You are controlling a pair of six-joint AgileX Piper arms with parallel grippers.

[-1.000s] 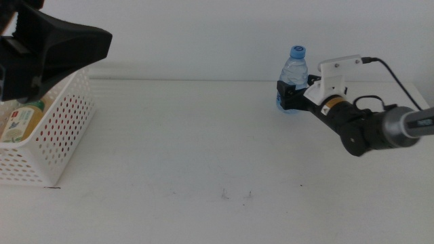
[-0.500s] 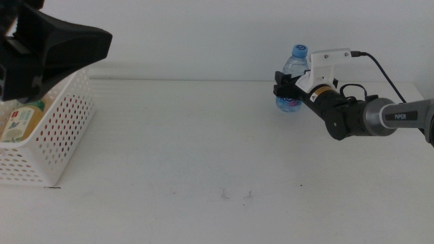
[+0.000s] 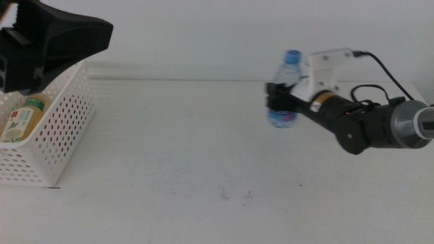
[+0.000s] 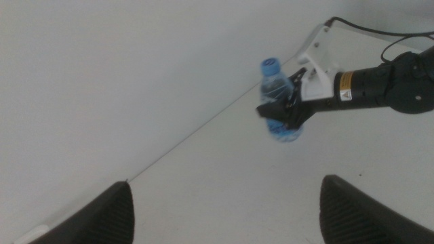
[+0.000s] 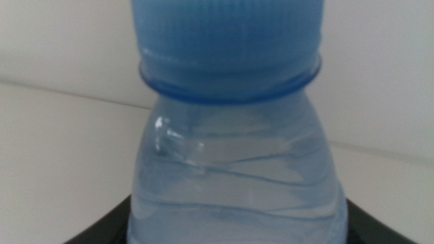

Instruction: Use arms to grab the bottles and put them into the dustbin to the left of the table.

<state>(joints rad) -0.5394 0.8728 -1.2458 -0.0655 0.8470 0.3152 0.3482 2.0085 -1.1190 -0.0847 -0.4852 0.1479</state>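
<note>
The table (image 3: pixel 203 142) is a plain white top with a few dark specks near its front edge. At its left end stands the dustbin (image 3: pixel 61 132), a white basket with perforated sides, and inside it the tea bottle (image 3: pixel 20 120) shows its pale label and greenish cap. Above the basket hangs the left gripper (image 4: pixel 224 207), a big dark shape at the top left of the middle view; in its own wrist view the two jaws stand wide apart with nothing between them.

The right arm (image 3: pixel 366 122) reaches in from the right side, stretched low and nearly level across the far part of the table, its white camera housing riding on top. At its tip the right gripper (image 3: pixel 279 100) is clamped on the water bottle (image 3: pixel 285 88), the dark jaws pressing the body from both sides below the shoulder. The bottle is tilted, its blue cap leaning toward the arm and its base swung toward the basket, and it looks clear of the tabletop. In the right wrist view the cap and clear neck fill the picture, with the dark jaws just visible at either lower corner.
</note>
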